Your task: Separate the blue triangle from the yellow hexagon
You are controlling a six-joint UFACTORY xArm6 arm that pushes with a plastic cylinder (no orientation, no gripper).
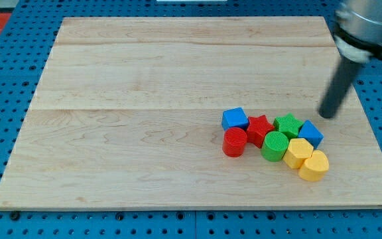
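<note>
The blue triangle [310, 133] sits at the right end of a tight cluster of blocks on the wooden board [144, 99]. The yellow hexagon [299, 152] lies just below it and touches it. My tip [327, 115] stands just above and to the right of the blue triangle, with a small gap between them. The dark rod rises from the tip toward the view's top right corner.
In the same cluster are a blue cube [235, 119], a red star [260, 127], a green star [288, 123], a red cylinder [235, 142], a green cylinder [275, 146] and a second yellow block [314, 166]. The board's right edge is near the cluster.
</note>
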